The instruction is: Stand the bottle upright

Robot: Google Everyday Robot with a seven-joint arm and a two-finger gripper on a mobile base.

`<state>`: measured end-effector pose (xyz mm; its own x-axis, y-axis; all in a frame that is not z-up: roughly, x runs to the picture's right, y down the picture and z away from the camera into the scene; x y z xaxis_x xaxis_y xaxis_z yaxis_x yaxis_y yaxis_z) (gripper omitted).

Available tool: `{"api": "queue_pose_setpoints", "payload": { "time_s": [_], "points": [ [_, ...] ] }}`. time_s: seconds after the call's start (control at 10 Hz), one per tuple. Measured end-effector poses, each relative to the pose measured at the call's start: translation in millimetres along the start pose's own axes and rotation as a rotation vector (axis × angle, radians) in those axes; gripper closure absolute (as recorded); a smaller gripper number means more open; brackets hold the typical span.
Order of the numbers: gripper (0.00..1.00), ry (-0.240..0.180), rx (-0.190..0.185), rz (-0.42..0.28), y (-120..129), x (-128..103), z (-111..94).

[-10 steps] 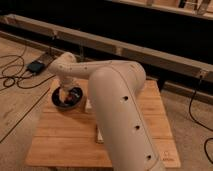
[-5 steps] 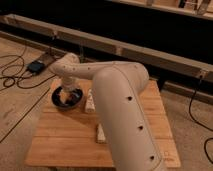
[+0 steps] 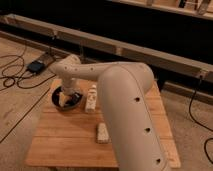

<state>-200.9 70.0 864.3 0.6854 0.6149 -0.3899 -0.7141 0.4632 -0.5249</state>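
Camera view: bottle point(image 3: 91, 98) is lying on wooden table point(image 3: 60, 145), looking flat rather than upright, with its narrow capped end pointing toward the far edge. It is sitting just beside dark bowl point(image 3: 76, 104), on the bowl's picture-right side; whether the two are touching cannot be told. Gripper point(image 3: 66, 96) is hanging down over the bowl, its tip inside or just above the opening, apart from the bottle. Claw state cannot be told, since neither spread nor pressed together is showing from this angle. Something pale is showing over the bowl, unclear what. Beige rectangular block point(image 3: 102, 133) is lying on the table nearer the camera, apart from the bottle. Big white arm point(image 3: 130, 115) is filling the foreground, bending over the table's picture-right half and covering part of it. Dark cables point(image 3: 12, 75) and a small dark box point(image 3: 36, 66) are lying on the floor beyond the table.
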Motion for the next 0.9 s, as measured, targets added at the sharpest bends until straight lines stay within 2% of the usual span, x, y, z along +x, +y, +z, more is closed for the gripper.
{"api": "queue_pose_setpoints", "payload": {
  "time_s": [0.4, 0.9],
  "points": [
    [0.20, 0.052, -0.038, 0.080, 5.0, 30.8, 4.6],
    [0.20, 0.089, -0.104, 0.149, 11.5, 57.2, 18.7]
  ]
}}
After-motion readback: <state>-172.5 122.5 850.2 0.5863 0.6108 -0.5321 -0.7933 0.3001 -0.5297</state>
